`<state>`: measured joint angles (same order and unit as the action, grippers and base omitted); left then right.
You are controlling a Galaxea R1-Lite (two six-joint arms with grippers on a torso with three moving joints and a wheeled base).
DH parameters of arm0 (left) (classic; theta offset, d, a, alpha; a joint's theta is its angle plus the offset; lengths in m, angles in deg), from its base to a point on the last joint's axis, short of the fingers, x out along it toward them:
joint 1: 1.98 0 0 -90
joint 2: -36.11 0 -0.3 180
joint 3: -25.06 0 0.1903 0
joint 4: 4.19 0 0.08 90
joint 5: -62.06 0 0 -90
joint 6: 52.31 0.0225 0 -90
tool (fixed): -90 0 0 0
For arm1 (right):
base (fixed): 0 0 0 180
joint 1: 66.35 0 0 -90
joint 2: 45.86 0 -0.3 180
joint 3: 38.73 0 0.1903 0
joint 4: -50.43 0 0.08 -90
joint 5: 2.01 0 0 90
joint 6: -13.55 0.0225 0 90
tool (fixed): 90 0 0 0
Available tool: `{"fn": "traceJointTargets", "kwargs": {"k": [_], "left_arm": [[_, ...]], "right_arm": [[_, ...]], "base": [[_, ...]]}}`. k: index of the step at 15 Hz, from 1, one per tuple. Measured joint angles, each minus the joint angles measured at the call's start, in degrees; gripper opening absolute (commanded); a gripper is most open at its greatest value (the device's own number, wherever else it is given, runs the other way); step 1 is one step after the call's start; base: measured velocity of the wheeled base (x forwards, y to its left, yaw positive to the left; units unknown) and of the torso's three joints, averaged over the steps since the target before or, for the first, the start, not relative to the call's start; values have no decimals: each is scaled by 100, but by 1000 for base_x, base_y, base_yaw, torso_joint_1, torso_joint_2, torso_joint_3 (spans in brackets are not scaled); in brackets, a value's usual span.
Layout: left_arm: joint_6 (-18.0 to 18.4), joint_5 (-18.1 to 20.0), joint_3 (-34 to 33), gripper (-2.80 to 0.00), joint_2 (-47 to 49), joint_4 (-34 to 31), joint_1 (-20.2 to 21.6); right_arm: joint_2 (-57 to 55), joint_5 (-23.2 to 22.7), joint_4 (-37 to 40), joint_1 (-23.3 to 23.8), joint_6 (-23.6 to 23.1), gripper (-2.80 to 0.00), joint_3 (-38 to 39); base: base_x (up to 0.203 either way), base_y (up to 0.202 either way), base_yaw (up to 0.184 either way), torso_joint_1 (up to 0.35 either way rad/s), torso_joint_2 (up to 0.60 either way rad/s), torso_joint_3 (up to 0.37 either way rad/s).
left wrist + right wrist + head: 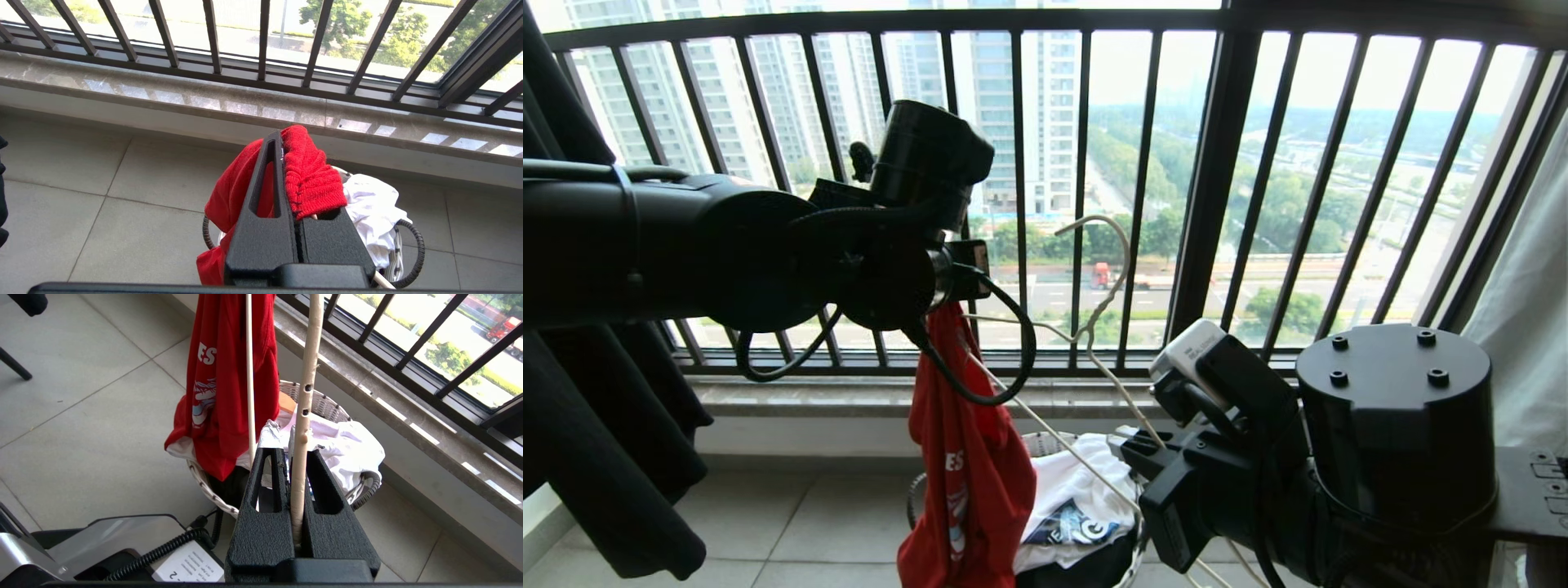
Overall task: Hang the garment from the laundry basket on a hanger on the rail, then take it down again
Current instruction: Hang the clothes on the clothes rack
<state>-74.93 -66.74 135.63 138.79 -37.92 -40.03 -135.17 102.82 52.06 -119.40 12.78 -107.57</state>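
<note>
The red garment [968, 482] hangs by its ribbed collar [310, 179] from my left gripper [282, 141], which is shut on it above the laundry basket [322, 403]. The shirt's lower end drapes over the basket's near rim [1045, 441]. The cream wire hanger [1104, 245] stands upright just right of the garment, hook upward. My right gripper [296, 453] is shut on one of the hanger's arms [303, 424], low and to the right of the basket. The rail is out of view.
A white shirt with blue print [1078, 498] fills the basket. The black barred window railing [1217, 163] and a stone sill [809, 396] run behind. A black curtain [596, 425] hangs at far left, and a pale curtain [1527, 327] at far right.
</note>
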Motion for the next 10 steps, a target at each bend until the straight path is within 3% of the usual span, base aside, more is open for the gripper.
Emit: {"fn": "traceJointTargets", "kwargs": {"k": [10], "left_arm": [[-52,-273,-38,-280,-428,-2,-503]], "right_arm": [[-156,0,-9,540,-8,-280,-205]], "base": [[0,0,0,0,0,0]]}}
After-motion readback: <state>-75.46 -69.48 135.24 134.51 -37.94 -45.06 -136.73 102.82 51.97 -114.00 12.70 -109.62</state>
